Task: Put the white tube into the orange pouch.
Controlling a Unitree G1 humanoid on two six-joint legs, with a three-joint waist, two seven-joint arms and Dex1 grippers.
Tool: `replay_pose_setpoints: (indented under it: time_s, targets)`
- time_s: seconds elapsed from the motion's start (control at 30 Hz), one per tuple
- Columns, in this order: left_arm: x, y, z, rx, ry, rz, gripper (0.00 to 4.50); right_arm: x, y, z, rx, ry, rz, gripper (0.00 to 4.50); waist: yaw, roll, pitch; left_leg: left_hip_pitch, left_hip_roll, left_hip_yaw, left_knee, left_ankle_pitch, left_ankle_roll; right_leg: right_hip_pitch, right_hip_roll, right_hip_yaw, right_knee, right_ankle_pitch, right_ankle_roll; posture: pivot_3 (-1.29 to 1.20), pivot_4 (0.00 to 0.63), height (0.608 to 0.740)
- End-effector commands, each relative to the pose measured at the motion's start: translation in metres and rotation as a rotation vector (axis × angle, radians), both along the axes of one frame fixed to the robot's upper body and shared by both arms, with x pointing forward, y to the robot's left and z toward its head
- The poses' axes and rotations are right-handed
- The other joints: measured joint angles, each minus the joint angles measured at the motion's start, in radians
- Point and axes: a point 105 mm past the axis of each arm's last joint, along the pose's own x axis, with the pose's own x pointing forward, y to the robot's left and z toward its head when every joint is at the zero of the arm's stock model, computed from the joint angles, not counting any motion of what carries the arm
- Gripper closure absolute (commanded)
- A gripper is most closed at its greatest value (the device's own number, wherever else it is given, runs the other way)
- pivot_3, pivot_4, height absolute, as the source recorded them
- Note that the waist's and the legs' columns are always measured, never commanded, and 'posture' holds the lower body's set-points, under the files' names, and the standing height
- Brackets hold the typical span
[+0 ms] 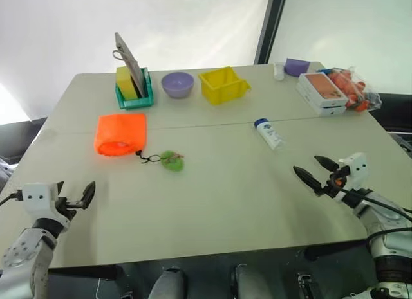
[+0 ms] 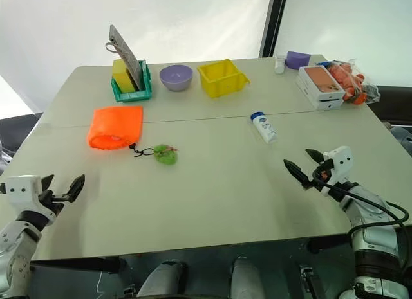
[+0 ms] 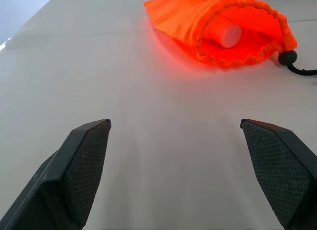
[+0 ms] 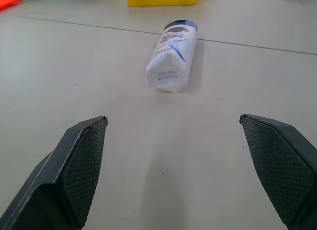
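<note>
The white tube (image 1: 268,133) lies flat on the table (image 1: 219,190), blue cap toward the yellow bin (image 1: 223,84), ahead of the right gripper (image 1: 318,172), whose fingers stand wide apart. The orange pouch (image 1: 120,134) lies well to its left, mouth facing the left gripper (image 1: 75,196), also spread wide and empty, with a pale cylinder inside.

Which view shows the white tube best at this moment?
The right wrist view: the white tube lies close ahead, printed side and crimped end legible, blue cap at the far end. Both eye views show it small on the table, right of centre. The left wrist view faces the orange pouch.
</note>
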Motion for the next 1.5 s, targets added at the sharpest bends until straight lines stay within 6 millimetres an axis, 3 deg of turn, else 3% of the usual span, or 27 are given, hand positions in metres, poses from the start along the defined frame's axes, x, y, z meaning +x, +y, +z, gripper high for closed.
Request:
replay_pose_setpoints:
  time_s: [0.03, 0.3, 0.43, 0.53, 0.63, 0.77, 0.97, 1.2, 1.3, 1.5]
  targets:
    - [-0.001, 0.002, 0.014, 0.022, -0.048, -0.007, 0.00, 0.001, 0.005, 0.011, -0.024, -0.049, 0.022, 0.06, 0.000, 0.000, 0.000, 0.000, 0.000, 0.000, 0.000, 0.000, 0.000, 0.000, 0.000, 0.000, 0.000, 0.000, 0.000, 0.00, 0.150, 0.740]
    - [0.011, -0.001, 0.016, 0.041, -0.044, -0.005, 0.00, 0.003, 0.010, 0.017, -0.004, -0.078, 0.012, 0.06, 0.001, 0.000, 0.000, 0.000, 0.000, 0.000, 0.000, 0.000, 0.000, 0.000, 0.000, 0.000, 0.000, 0.000, 0.000, 0.00, 0.150, 0.740]
    - [0.022, -0.012, 0.027, 0.150, -0.075, -0.047, 0.00, 0.006, 0.021, 0.023, 0.010, -0.090, 0.040, 0.06, 0.001, 0.000, 0.000, 0.000, 0.000, 0.000, 0.000, 0.000, 0.000, 0.000, 0.000, 0.000, 0.000, 0.000, 0.000, 0.00, 0.150, 0.740]
    - [0.041, -0.019, 0.031, 0.393, -0.053, -0.062, 0.00, 0.007, 0.041, 0.028, 0.022, -0.106, 0.098, 0.06, 0.002, 0.000, 0.000, 0.000, 0.000, 0.000, 0.000, 0.000, 0.000, 0.000, 0.000, 0.000, 0.000, 0.000, 0.000, 0.00, 0.150, 0.740]
    - [0.058, -0.022, 0.041, 0.511, -0.091, -0.051, 0.00, 0.005, 0.055, 0.029, 0.032, -0.113, 0.140, 0.06, 0.003, 0.000, 0.000, 0.000, 0.000, 0.000, 0.000, 0.000, 0.000, 0.000, 0.000, 0.000, 0.001, 0.000, 0.000, 0.00, 0.150, 0.740]
    - [0.083, -0.025, 0.048, 0.597, -0.121, -0.049, 0.00, 0.004, 0.066, 0.029, 0.061, -0.119, 0.155, 0.06, 0.003, 0.000, 0.000, 0.000, 0.000, 0.000, 0.000, 0.000, 0.000, 0.000, 0.000, 0.000, 0.000, 0.000, 0.001, 0.00, 0.150, 0.740]
    - [0.121, -0.034, 0.040, 0.748, -0.055, -0.145, 0.00, 0.000, 0.081, 0.023, 0.092, -0.115, 0.179, 0.06, 0.002, 0.000, 0.000, 0.000, 0.000, -0.001, -0.001, 0.000, 0.000, -0.001, 0.001, -0.001, 0.001, 0.003, 0.005, 0.00, 0.150, 0.740]
    - [0.146, -0.028, 0.038, 0.777, -0.021, -0.147, 0.00, -0.009, 0.094, 0.024, 0.096, -0.119, 0.215, 0.06, -0.003, 0.000, 0.000, 0.000, 0.000, -0.001, -0.001, 0.000, 0.000, -0.001, 0.001, -0.001, 0.002, 0.003, 0.007, 0.00, 0.150, 0.740]
    - [0.150, -0.027, 0.036, 0.772, -0.011, -0.154, 0.87, -0.016, 0.102, 0.025, 0.076, -0.114, 0.260, 0.00, -0.002, 0.000, 0.000, 0.000, 0.000, -0.001, -0.002, 0.000, 0.000, -0.001, 0.001, -0.001, 0.002, 0.003, 0.008, 0.00, 0.150, 0.740]
    - [0.151, -0.024, 0.034, 0.747, -0.011, -0.163, 3.94, -0.026, 0.118, 0.026, 0.028, -0.096, 0.362, 0.00, -0.001, -0.001, 0.000, 0.000, 0.000, -0.001, -0.001, 0.000, 0.000, -0.001, 0.001, -0.001, 0.002, 0.003, 0.009, 0.00, 0.150, 0.740]
